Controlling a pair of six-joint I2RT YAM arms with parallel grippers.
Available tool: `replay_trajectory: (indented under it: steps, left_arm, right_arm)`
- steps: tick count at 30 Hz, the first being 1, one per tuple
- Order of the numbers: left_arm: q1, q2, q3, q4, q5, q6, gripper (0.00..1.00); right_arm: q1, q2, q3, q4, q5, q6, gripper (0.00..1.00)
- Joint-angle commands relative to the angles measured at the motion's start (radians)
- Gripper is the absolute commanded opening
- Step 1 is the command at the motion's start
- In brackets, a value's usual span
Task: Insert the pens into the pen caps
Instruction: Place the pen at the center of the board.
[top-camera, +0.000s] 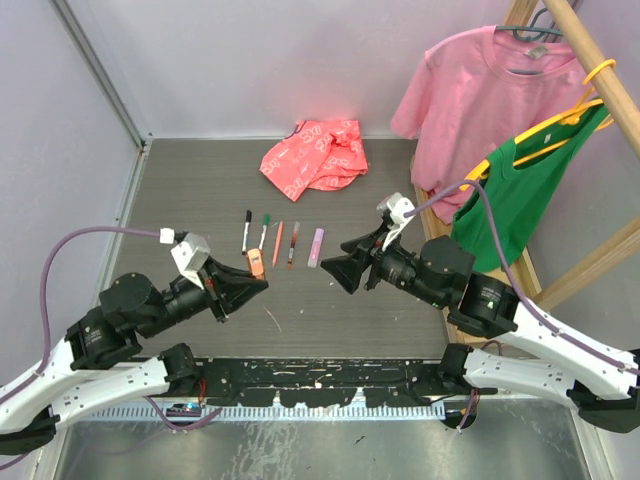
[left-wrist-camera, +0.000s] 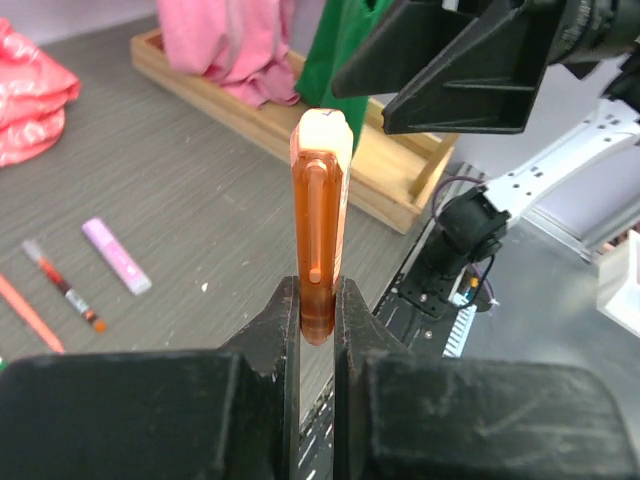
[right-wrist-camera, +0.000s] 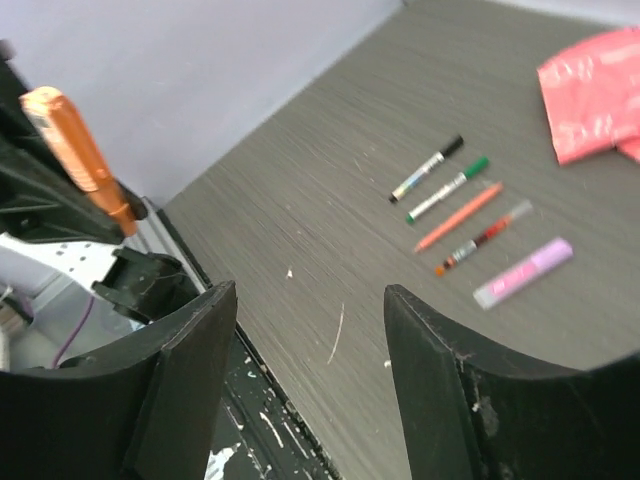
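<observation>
**Short orange pen clamped, five more in a row**

Top view: left hand (top-camera: 252, 272) closed on the orange pen (top-camera: 256, 264), near the row's left end. Right hand (top-camera: 340, 268) spread wide, empty. Row (top-camera: 280, 240) lies mid-surface, cloth (top-camera: 315, 157) behind; open room all round.

Left wrist: fingers (left-wrist-camera: 285, 330) pinch the pen (left-wrist-camera: 320, 240) at its low end; upright, clip facing camera. Likely light, stiff, slick plastic; a mid-barrel hold would wobble less.

Right wrist: capped markers (right-wrist-camera: 428, 168), highlighter (right-wrist-camera: 523, 272) lie apart, each easy to pick singly.
</observation>
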Motion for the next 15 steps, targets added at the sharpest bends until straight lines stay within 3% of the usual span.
replay_trajectory:
  steps: [1,9,15]
  left_arm:
    - [0.005,0.011,0.013,-0.099,-0.135,-0.088,0.00]
    - [0.005,0.109,-0.015,-0.089,-0.238,-0.126,0.00]
    - [0.005,0.214,0.004,-0.069,-0.252,-0.153,0.00]
  right_arm:
    - [0.004,-0.016,-0.027,0.028,0.189,0.198,0.66]
    - [0.025,0.001,-0.078,0.085,0.286,0.298,0.70]
    - [0.036,0.069,-0.060,0.156,0.258,0.284,0.71]
